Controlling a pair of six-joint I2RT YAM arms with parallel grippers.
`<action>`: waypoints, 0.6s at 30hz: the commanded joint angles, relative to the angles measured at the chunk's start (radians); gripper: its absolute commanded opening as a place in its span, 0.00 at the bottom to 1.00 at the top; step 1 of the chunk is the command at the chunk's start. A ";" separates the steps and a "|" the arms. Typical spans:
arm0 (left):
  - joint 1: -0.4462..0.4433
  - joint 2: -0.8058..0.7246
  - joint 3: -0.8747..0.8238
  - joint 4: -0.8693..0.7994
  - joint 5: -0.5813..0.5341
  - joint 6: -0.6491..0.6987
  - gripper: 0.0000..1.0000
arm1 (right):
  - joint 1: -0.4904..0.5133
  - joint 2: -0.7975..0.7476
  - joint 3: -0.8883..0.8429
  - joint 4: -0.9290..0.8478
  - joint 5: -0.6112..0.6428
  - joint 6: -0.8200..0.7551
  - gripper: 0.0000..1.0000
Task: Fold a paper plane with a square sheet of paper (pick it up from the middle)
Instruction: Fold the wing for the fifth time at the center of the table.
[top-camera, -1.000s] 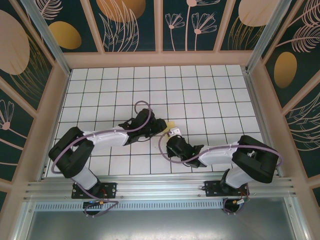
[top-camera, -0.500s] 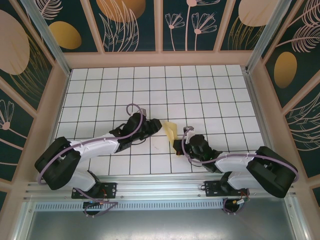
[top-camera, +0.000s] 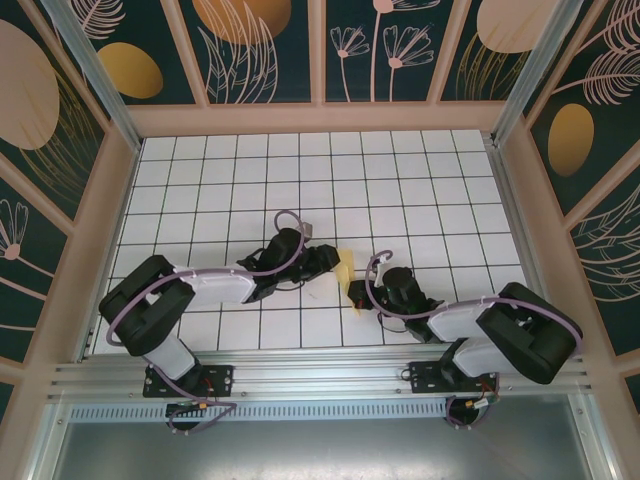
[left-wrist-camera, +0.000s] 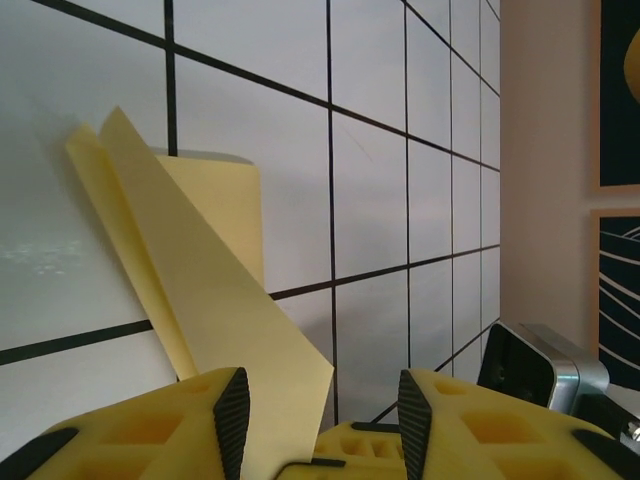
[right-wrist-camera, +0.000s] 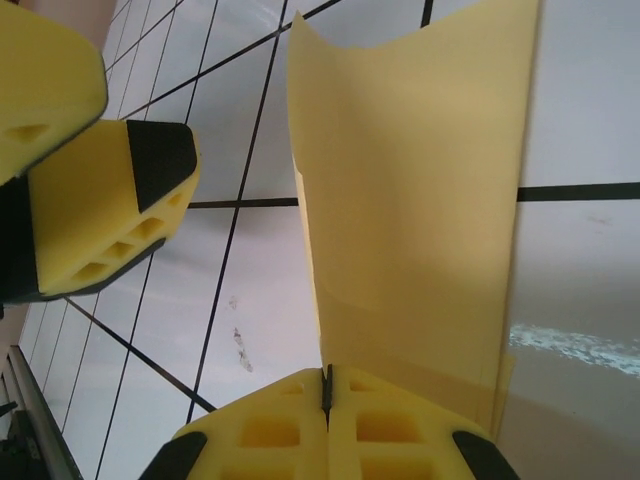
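paper (right-wrist-camera: 410, 200), yellow and folded, pinched by right fingers (right-wrist-camera: 260, 432); left fingers (left-wrist-camera: 232, 415) spread around it.

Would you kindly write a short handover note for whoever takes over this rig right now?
Left pincer: open, jaws apart, a corner of the yellow paper just ahead of them, not gripped.
Right pincer: shut on the yellow paper, pinching one edge.
Paper: partly folded, held over the near middle of the grid table, between the two arms.
Done: sheet picked up, some folds made.
Left: remaining folds; no finished dart shape yet.
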 joint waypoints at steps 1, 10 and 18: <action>-0.010 0.039 0.037 0.066 0.057 0.006 0.45 | -0.018 0.026 -0.015 0.083 -0.051 0.046 0.00; -0.018 0.137 0.081 0.115 0.110 0.003 0.45 | -0.054 0.073 -0.014 0.093 -0.101 0.070 0.00; -0.019 0.165 0.094 0.123 0.107 0.004 0.46 | -0.071 0.042 -0.018 0.068 -0.106 0.074 0.00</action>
